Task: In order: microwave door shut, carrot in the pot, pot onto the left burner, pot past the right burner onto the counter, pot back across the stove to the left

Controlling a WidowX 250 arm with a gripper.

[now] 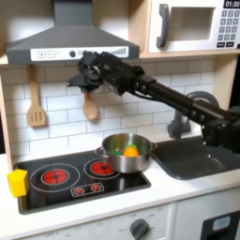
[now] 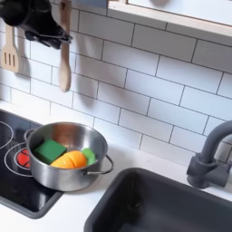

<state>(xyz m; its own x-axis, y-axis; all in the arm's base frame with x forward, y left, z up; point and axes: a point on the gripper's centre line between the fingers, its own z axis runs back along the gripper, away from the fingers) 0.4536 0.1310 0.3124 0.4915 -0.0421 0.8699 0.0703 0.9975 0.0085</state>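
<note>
White tiled wall (image 1: 122,94) backs a toy kitchen with a pale counter (image 1: 178,187) and a black stove (image 1: 70,178) set into it. On the stove's burner nearer the first exterior view's right stands the pot (image 1: 127,155), upright and shiny, its rim reaching the stove's edge; in the second exterior view the pot (image 2: 65,163) sits at the corner of the black panel with one side handle pointing toward the sink. Inside the pot lies the carrot (image 2: 71,159), orange, resting against a green piece on the second exterior view's left, with its own green top toward that picture's right; in the first exterior view the carrot (image 1: 131,150) shows as an orange spot within the rim.

Well above the pot, and toward the first exterior view's left of it, hangs the tool (image 1: 77,75), just under the grey hood (image 1: 70,42) and clear of both pot and carrot. It is dark against the wall and I cannot tell whether its fingers stand apart or together. In the second exterior view the tool (image 2: 43,32) is a dark mass at the top corner, near a wooden spoon (image 2: 63,54) hanging on the tiles.

The microwave door (image 1: 192,26) lies flush with the white front, its grey bar handle upright. A yellow block (image 1: 17,181) sits at the stove's front edge on the first exterior view's left. Beside the pot, on the first exterior view's right, lies the dark sink (image 1: 202,157) with its dark tap (image 2: 210,159).
</note>
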